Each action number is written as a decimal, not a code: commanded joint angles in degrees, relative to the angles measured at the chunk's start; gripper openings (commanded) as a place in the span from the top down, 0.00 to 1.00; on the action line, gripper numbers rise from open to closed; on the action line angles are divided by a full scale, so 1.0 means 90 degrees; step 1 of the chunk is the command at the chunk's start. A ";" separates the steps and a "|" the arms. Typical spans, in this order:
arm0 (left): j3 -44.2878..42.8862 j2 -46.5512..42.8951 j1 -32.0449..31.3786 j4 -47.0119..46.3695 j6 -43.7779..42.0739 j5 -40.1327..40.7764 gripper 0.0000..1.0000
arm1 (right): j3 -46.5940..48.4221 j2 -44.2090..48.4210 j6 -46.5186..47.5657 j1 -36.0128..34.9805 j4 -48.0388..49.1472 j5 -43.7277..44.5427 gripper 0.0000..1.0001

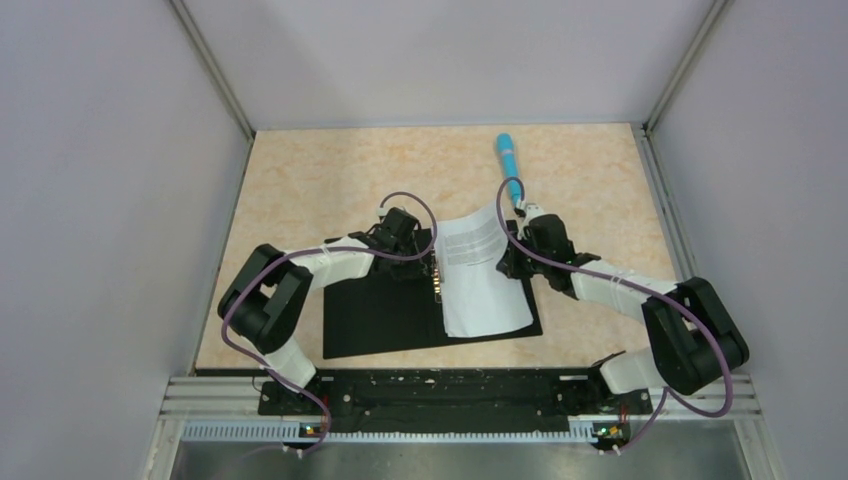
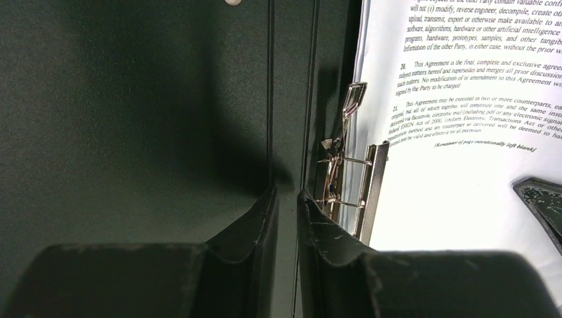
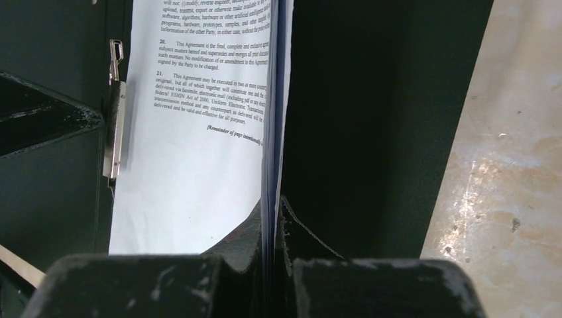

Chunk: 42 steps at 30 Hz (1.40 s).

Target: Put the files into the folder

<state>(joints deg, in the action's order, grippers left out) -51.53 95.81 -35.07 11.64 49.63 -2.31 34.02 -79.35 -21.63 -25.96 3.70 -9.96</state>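
My right tool (image 3: 272, 213) pinches the files (image 3: 192, 139) at their edge, left tool (image 2: 286, 207) barely ajar and empty by the clip (image 2: 344, 175) — sheets could snag there and buckle.

Soft, even light overhead; wrist views are dim, the black folder (image 2: 132, 99) shadowed, foreground blurred.
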 commanded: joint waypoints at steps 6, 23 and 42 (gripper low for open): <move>-0.0109 0.0115 -0.0029 -0.0224 0.0071 -0.0163 0.83 | -0.0068 0.0166 -0.0245 -0.0159 0.0224 -0.0079 1.00; -0.0154 0.0188 -0.0041 -0.0229 0.0082 -0.0163 0.85 | 0.0371 -0.0130 0.0276 -0.0192 -0.0631 0.0007 0.84; -0.0246 0.0207 -0.0039 -0.0090 -0.0020 -0.0104 0.86 | 0.0822 -0.0265 0.0368 -0.0053 -0.1524 0.0885 0.40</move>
<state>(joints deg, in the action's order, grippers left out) -52.10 97.03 -35.29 10.35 49.84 -3.81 38.81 -81.28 -19.00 -26.83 -7.86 -4.78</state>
